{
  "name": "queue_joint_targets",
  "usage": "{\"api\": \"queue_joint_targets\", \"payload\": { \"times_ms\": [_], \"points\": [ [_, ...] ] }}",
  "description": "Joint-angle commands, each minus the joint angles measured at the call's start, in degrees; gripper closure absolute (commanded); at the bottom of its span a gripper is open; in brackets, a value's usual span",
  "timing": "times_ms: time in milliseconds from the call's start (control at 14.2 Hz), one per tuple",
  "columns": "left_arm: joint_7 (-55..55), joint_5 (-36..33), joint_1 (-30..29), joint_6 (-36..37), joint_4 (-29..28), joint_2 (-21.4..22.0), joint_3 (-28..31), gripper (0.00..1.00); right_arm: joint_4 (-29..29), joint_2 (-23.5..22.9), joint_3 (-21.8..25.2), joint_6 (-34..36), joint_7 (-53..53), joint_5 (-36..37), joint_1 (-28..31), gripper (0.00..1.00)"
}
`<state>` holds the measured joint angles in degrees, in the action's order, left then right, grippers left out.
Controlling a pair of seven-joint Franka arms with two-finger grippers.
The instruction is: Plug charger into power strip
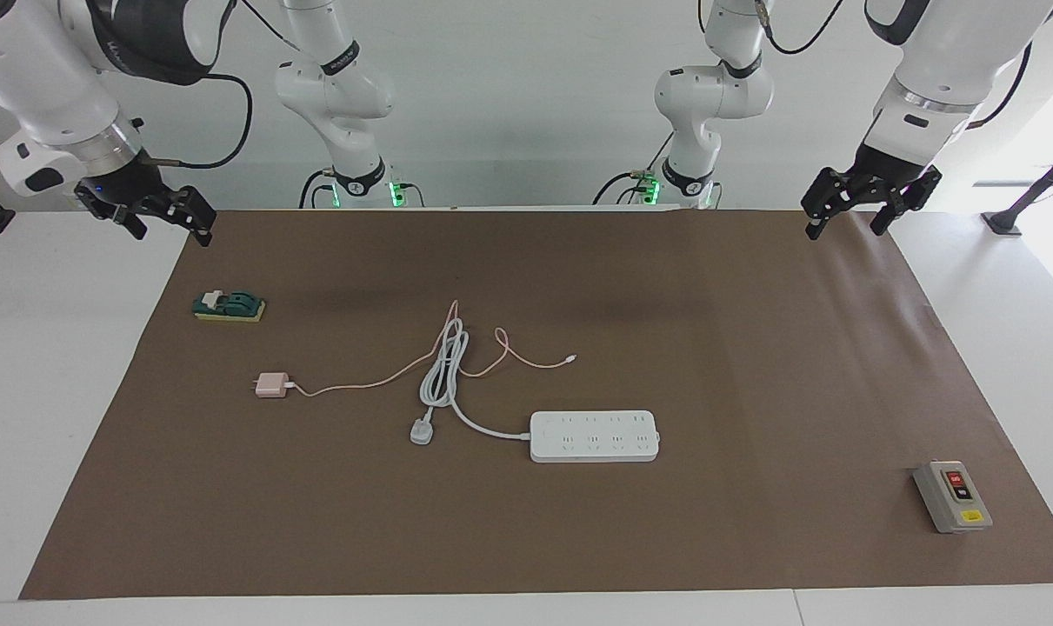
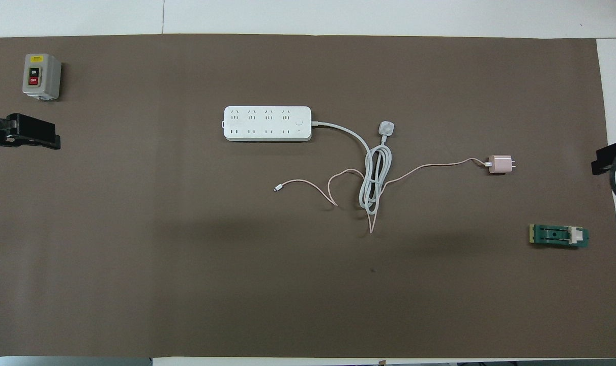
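The pale-pink charger (image 1: 272, 384) (image 2: 500, 164) lies on the brown mat toward the right arm's end, a little nearer to the robots than the power strip. Its thin pink cable (image 1: 361, 382) (image 2: 430, 166) runs to a small white connector (image 1: 572, 357) (image 2: 275, 189). The white power strip (image 1: 594, 436) (image 2: 267, 123) lies flat mid-table, sockets up. My right gripper (image 1: 171, 228) (image 2: 610, 160) hangs open and empty over the mat's edge at its own end. Over the mat's edge at the left arm's end, my left gripper (image 1: 845, 228) (image 2: 20, 137) is open and empty too.
The strip's thick white cord loops over the pink cable and ends in a white three-pin plug (image 1: 421, 431) (image 2: 386, 128). A grey switch box (image 1: 952, 496) (image 2: 41, 76) stands at the left arm's end. A green and yellow block (image 1: 229, 306) (image 2: 558, 236) lies near the charger.
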<state>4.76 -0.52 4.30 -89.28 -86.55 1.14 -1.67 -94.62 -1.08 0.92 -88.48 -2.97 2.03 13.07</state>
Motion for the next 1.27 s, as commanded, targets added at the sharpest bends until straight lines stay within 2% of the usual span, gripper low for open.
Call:
{"api": "queue_joint_targets", "payload": {
  "times_ms": [0, 211, 352, 423, 493, 564, 846, 1198],
  "points": [
    [0.16, -0.44, 0.62, 4.7, 0.42, 0.7, -0.7, 0.0, -0.74, -4.44, -0.4, -2.57, 5.13, -4.66, 4.58, 0.0],
    [-0.37, -0.97, 0.79, 5.26, -0.11, 0.98, -2.28, 0.0, -0.83, -9.72, -0.4, -5.56, 19.54, -11.15, 6.26, 0.0],
    [-0.45, -1.76, 1.14, 7.17, 1.1, -3.32, -2.38, 0.0, -2.31, -11.31, -0.4, -8.62, 27.72, -15.11, 6.44, 0.0],
    [-0.46, -1.85, 0.62, 6.15, 1.21, -2.81, -2.38, 0.0, -4.41, -11.31, -0.4, -10.99, 31.58, -17.65, 6.44, 0.0],
    [-0.28, -1.76, 0.44, 4.75, 1.55, -4.46, -2.29, 0.0, -6.0, -11.4, -0.31, -12.67, 36.24, -20.72, 6.53, 0.0],
    [-0.8, -1.85, 0.35, 3.95, 1.56, -4.65, -2.2, 0.0, -6.02, -13.05, -0.31, -12.95, 39.59, -22.58, 7.14, 0.0],
    [-0.45, 0.07, 0.53, -1.24, 1.73, -5.62, -2.38, 0.0, -5.92, -20.79, -0.4, -15.05, 40.24, -29.96, 10.22, 0.0],
    [-0.63, 21.47, -0.43, -1.68, 1.65, -10.35, -2.03, 0.0, -6.72, -25.63, -0.4, -16.81, 40.33, -43.85, 10.22, 0.0]
  ]
}}
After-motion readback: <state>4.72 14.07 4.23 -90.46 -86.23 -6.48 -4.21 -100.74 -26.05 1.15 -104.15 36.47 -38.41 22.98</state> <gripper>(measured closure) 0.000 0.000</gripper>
